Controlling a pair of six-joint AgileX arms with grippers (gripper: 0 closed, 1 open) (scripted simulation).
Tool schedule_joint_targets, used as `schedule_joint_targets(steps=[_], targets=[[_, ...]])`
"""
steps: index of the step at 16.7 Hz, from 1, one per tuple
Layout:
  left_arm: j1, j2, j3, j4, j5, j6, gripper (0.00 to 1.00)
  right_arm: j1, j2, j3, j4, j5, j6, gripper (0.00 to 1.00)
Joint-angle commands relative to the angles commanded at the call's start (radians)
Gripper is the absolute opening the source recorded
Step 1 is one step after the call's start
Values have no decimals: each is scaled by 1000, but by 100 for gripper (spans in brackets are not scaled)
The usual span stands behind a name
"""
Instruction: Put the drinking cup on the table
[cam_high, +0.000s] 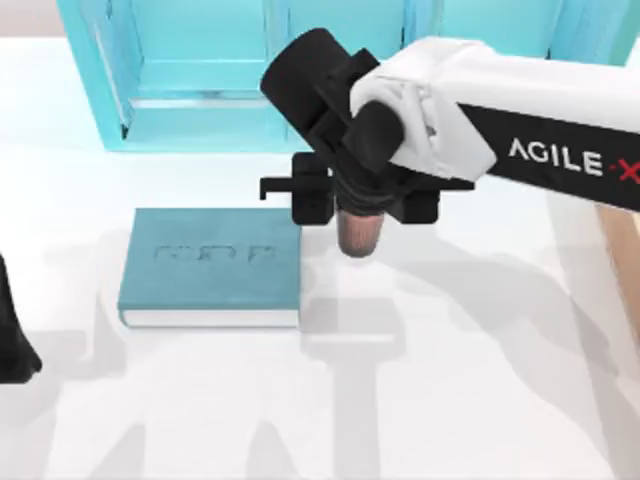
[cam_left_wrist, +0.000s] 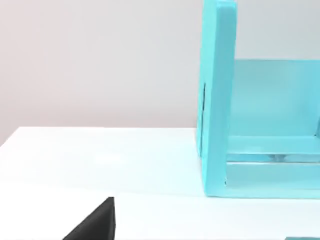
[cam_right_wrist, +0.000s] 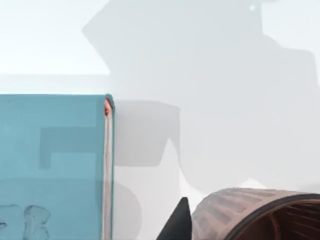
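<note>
Left arm (cam_high: 12, 340) parked at the table's left edge, about 9 o'clock in the top view — well apart from the work. Whether its fingers are open or closed cannot be told.

Teal book (cam_high: 212, 265) lies flat left of centre, white page edges toward 6 o'clock. Light-blue shelf cabinet (cam_high: 200, 70) stands behind it at 12 o'clock, open front facing the table (cam_high: 480, 380).

Just beside the book's right edge: the drinking cup (cam_high: 360, 232), hanging under the right gripper (cam_high: 362, 205). The right arm reaches in from 3 o'clock, and its wrist covers the cup's upper part from above. The black fingers sit on either side of the cup, at 9 and 3 o'clock from it, closed in to the cup's width — it reads as gripped near the rim. Right wrist view agrees: ribbed coppery wall and dark mouth of the cup right under the camera, one dark fingertip (cam_right_wrist: 176, 226) against its side.

Key relation: the cup sits straight below the gripper, long axis upright, mouth up toward the wrist. Bare white table shows beneath and to the right of it; the book's edge is near on the left. Cannot tell whether the base is already touching the tabletop or just above it.

Judgement: the placing step is close to done. Next call is straight down until the base seats, then opening the fingers — keeping clear of the book edge so the cup lands on table, not cover.
</note>
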Motion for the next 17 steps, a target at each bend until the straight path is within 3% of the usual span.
schedule_joint_targets(steps=[5, 17], targets=[[0, 0, 0, 0, 0, 0, 100, -7, 16, -18, 19, -2, -7, 0], [0, 0, 0, 0, 0, 0, 100, -7, 16, -18, 19, -2, -7, 90]])
